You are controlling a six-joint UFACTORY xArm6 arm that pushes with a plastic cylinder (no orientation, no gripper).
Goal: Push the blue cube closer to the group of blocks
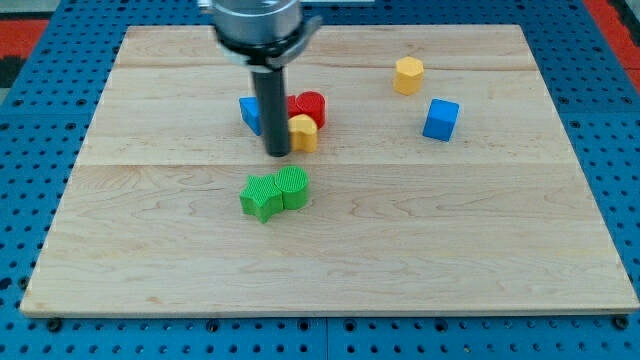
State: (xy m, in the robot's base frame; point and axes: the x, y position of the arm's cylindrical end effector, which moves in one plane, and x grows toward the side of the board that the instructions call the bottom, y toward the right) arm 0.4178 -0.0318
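Well right of my tip (278, 153): blue cube (441, 119), apart from cluster.

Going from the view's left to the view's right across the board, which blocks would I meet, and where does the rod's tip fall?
Blue block partly behind the rod → my tip, with the green blocks below it → yellow block → red block → yellow hexagonal block → blue cube.

Pale wooden board (400, 260) on blue perforated base (30, 110).
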